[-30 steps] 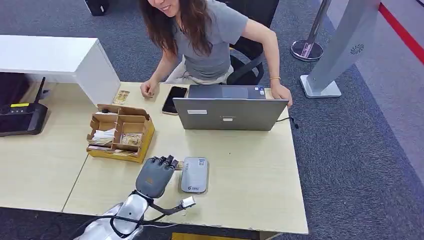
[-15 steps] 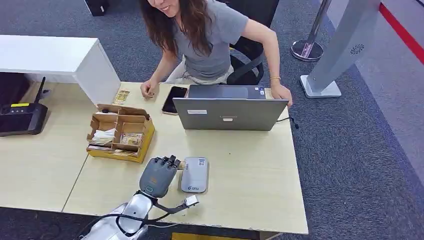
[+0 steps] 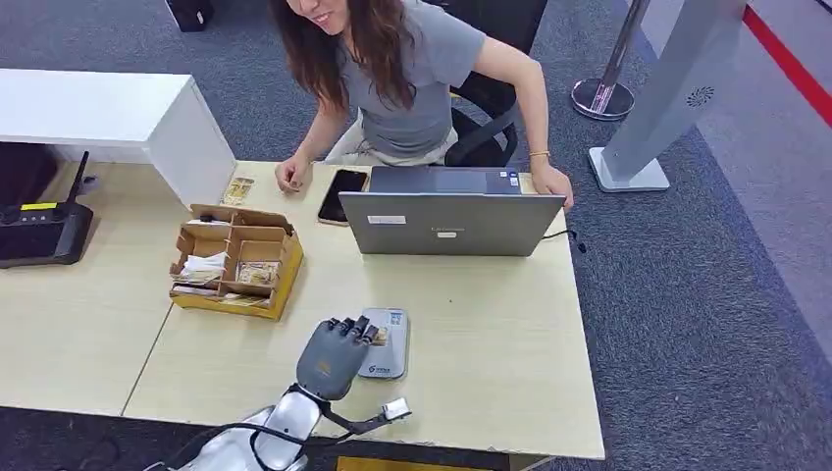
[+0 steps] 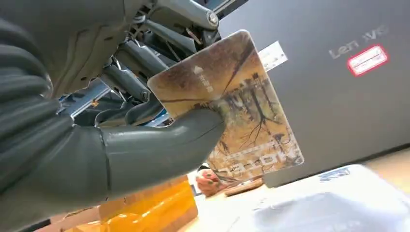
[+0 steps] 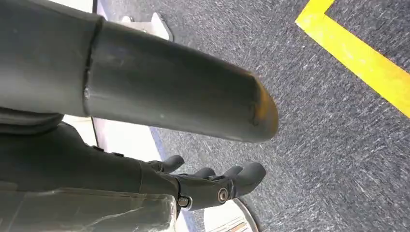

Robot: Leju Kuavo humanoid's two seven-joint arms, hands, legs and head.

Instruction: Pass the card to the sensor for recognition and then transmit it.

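A brown printed card (image 4: 232, 104) is pinched between the thick thumb and the darker fingers of the left hand (image 3: 337, 355) and is held over the near left part of the small grey card reader (image 3: 385, 343), which lies flat on the pale wooden table (image 3: 491, 343) — in front of the closed-backed grey laptop (image 3: 451, 221). The right hand (image 5: 212, 186) is seen hanging over grey carpet (image 5: 338, 121) with a yellow floor line (image 5: 358, 58), its fingers apart and nothing held. Left of the reader stands an open cardboard box (image 3: 235, 257) — a person (image 3: 402, 69) is seated behind the laptop, a black phone (image 3: 342, 193) beside it.
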